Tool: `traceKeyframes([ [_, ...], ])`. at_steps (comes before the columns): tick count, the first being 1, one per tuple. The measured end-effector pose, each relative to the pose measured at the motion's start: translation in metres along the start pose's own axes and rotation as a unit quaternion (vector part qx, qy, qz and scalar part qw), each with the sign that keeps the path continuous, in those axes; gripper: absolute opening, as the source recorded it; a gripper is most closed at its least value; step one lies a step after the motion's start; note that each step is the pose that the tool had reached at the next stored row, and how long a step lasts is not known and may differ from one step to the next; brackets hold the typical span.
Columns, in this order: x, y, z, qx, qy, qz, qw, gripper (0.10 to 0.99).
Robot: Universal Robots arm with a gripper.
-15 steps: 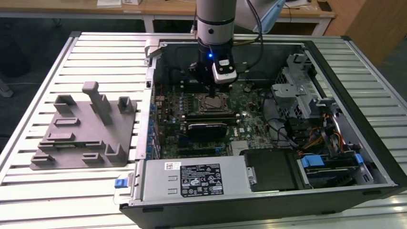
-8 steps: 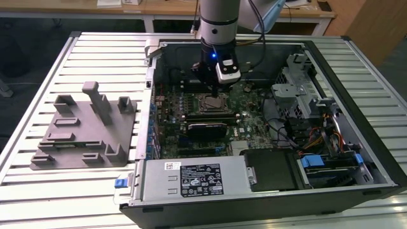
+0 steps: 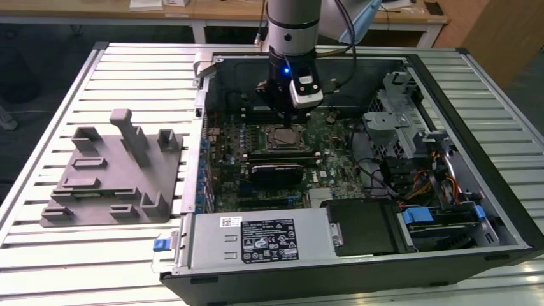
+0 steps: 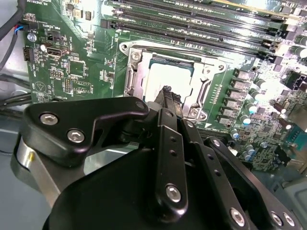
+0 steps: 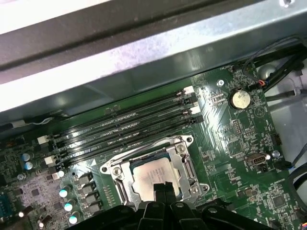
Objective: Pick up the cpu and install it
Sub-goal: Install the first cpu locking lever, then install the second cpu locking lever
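The cpu (image 4: 163, 79) lies flat inside the square metal socket (image 4: 132, 67) on the green motherboard (image 4: 72, 67) of the open computer case (image 3: 476, 95), which rests on the slatted table (image 3: 127, 70). In both wrist views the tool (image 4: 167, 93) stands directly over the chip, its black fingertips (image 5: 162, 189) drawn close together at the cpu's near edge; whether they touch or grip the chip cannot be told. The long dark memory slots (image 5: 124, 127) run just beside the socket. In the exterior view, a grey holder (image 3: 114, 169) sits on the table at the case's left, and the power supply box (image 3: 259, 239) occupies the case's near corner.
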State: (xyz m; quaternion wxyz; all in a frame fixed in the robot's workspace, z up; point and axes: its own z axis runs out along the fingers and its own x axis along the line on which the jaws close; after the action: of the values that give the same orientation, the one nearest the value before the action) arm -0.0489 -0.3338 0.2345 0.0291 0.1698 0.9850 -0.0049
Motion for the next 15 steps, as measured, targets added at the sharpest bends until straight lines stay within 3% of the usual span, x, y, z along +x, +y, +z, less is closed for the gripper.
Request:
traceKeyframes([
  [15,-0.0002,-0.0001,-0.0036,0.0002,0.0000,0.000,1.0000,0.106],
])
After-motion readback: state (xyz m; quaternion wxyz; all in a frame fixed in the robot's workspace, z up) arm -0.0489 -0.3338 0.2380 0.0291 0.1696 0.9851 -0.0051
